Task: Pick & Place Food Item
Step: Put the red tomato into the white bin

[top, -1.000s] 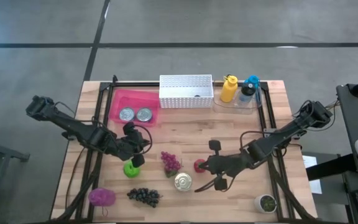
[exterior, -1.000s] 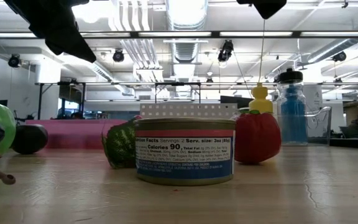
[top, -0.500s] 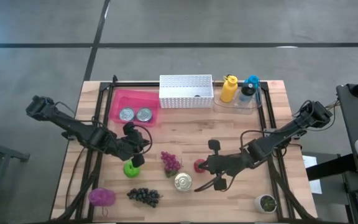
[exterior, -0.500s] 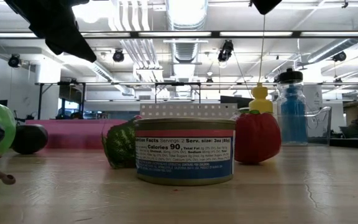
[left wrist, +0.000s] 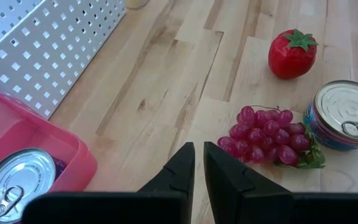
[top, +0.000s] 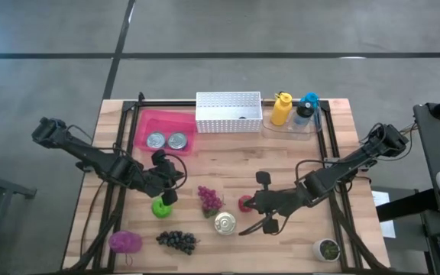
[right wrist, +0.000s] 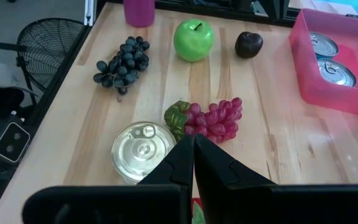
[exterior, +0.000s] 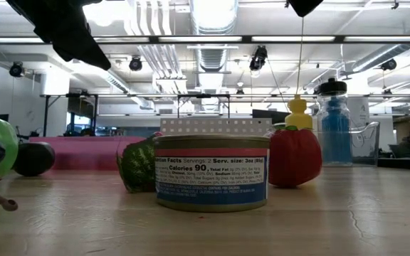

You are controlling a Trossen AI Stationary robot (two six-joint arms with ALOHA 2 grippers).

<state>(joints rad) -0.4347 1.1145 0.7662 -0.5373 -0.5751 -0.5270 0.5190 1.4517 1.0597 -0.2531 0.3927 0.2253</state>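
A: Where is the left arm?

B: It comes in from the left side of the high view and bends down to the middle left of the table point(top: 228, 156). The left gripper point(top: 166, 197) hangs high there, right by the green apple point(top: 160, 207). Its two fingers point(left wrist: 179, 171) are almost together, with only a thin gap and nothing in it.

A: And the right arm?

B: It comes in from the right side and stretches high above the table. The right gripper point(top: 252, 204) is in the lower middle of the high view, just beside the red strawberry point(top: 244, 202). Its fingers point(right wrist: 180, 158) are pressed together and hold nothing.

A: What food is near them?

B: The pink grapes point(top: 208, 198) lie between the two grippers. A tin can point(top: 224, 223) stands just below the grapes, and dark grapes point(top: 176, 241) lie lower left
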